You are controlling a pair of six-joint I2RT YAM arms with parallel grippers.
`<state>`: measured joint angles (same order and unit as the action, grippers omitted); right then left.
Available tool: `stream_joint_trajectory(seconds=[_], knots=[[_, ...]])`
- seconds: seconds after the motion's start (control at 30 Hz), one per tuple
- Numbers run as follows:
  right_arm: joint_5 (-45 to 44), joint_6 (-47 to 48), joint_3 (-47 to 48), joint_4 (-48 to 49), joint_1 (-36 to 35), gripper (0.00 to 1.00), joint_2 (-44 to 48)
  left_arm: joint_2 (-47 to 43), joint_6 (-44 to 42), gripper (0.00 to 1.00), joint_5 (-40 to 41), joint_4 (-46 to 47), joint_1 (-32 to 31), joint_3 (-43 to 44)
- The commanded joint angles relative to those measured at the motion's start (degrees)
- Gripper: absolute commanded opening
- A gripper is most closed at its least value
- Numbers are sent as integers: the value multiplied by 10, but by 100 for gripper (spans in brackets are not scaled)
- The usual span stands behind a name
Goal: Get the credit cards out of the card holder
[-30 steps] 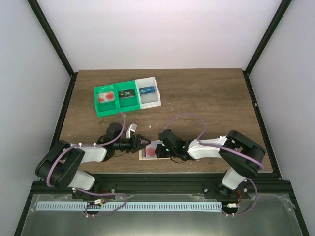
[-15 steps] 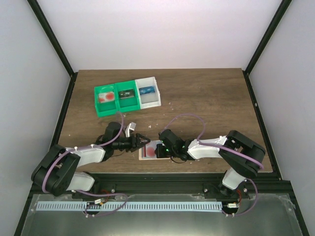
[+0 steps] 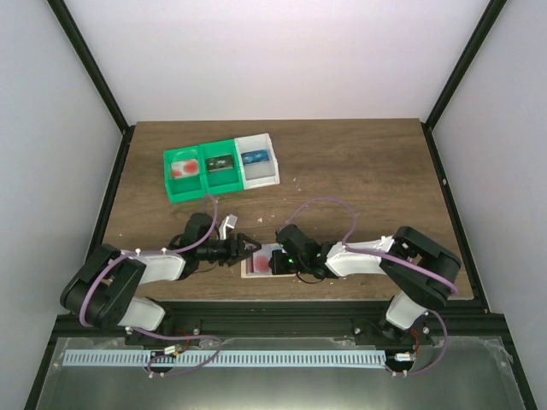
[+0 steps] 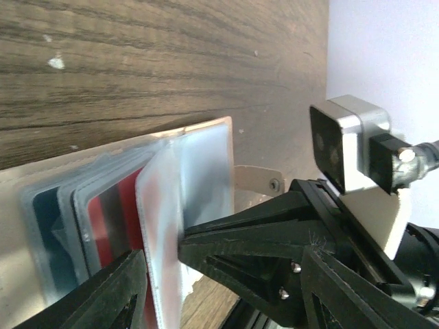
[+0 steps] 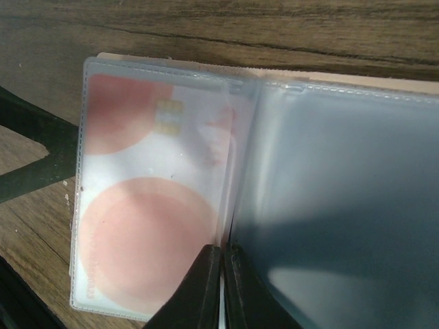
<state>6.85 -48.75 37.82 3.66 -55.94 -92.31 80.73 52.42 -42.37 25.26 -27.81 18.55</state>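
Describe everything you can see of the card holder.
The card holder lies open near the table's front edge, between both arms: a tan backing with clear bluish plastic sleeves fanned like pages. The front sleeve holds a red-and-white card; red, dark and blue card edges show in other sleeves. The right gripper is shut on a sleeve's edge; the open left gripper straddles the raised leaf.

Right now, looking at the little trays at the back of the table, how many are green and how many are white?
Green trays: 2, the left tray and the middle tray
White trays: 1, the right tray
Total: 3 trays
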Motion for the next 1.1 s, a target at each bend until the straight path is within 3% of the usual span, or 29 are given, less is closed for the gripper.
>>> stream_joint_trajectory(seconds=[0.0, 0.27, 0.43, 0.77, 1.07], knots=[[2, 1, -7, -5, 3, 6, -16, 10, 13, 64, -21, 49, -4, -7], [-11, -1, -16, 1, 3, 13, 11, 16, 41, 64, -28, 78, -22, -4], [-63, -17, -58, -3, 3, 21, 73, 44, 70, 64, -24, 120, -64, 18], [-158, -57, -126, -73, 3, 25, 234, 70, 96, 66, 1, 166, -117, 63], [-198, -35, -90, -138, 3, 30, 277, 119, 122, 66, -13, 242, -117, 64]])
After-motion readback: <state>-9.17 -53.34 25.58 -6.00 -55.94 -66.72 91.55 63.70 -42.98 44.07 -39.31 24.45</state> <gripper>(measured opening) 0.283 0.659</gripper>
